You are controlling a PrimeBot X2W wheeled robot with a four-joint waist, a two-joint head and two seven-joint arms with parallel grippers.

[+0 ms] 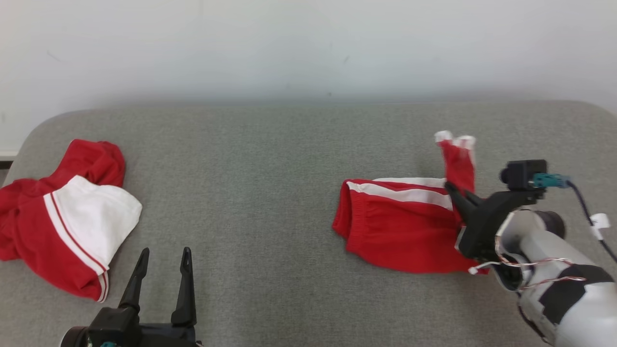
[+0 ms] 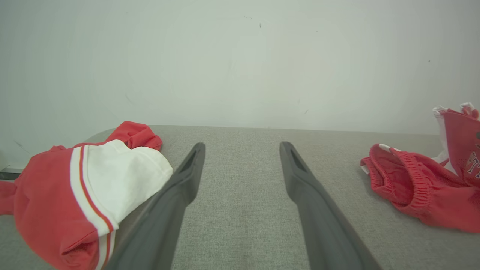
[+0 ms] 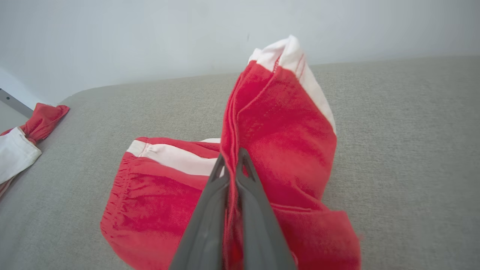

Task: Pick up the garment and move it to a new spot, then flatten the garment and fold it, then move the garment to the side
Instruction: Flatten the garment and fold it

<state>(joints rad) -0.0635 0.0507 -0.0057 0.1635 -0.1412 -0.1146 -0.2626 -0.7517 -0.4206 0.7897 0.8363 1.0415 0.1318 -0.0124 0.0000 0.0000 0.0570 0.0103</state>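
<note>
The fingers of the right gripper point(image 3: 233, 159) are clenched on a raised fold of the red fabric garment with white stripes point(image 1: 400, 231). The fold rises past the fingertips to a white hem, and the rest lies on the grey fabric-covered table point(image 1: 270, 159) to their left. The fingers of the left gripper point(image 1: 163, 258) are spread and empty, near a crumpled red-and-white garment point(image 1: 72, 217).

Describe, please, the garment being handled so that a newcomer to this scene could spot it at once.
On the grey padded surface, look to the robot's right, away from the crumpled red and white garment. There lie red shorts with a white side stripe. Only they have one leg lifted upright, pinched in the shut right end effector.
</note>
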